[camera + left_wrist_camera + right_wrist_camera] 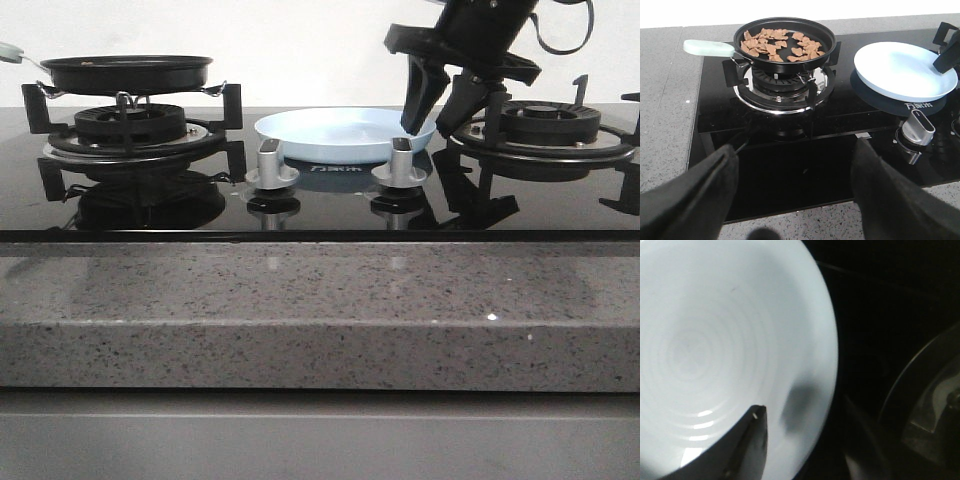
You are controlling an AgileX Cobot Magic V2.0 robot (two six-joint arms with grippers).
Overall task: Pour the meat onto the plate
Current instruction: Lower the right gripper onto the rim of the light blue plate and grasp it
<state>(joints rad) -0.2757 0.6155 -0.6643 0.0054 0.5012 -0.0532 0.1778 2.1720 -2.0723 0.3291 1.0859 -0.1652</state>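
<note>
The meat (pixel 780 44) is a heap of small brown pieces inside a black frying pan (pixel 127 72) on the left burner. The pale blue plate (pixel 340 135) sits on the glass hob between the two burners and holds nothing. My right gripper (pixel 428 130) hangs open over the plate's right rim (pixel 820 340), one finger over the plate and the other outside it, gripping nothing. My left gripper (pixel 796 150) is open and empty above the hob's front edge, well short of the pan. It is out of the front view.
The pan has a pale green handle (pixel 707 47) pointing left. Two silver knobs (pixel 270 165) (pixel 402 162) stand in front of the plate. The right burner grate (pixel 545 125) sits just right of the right gripper. A speckled grey counter (pixel 320 310) fronts the hob.
</note>
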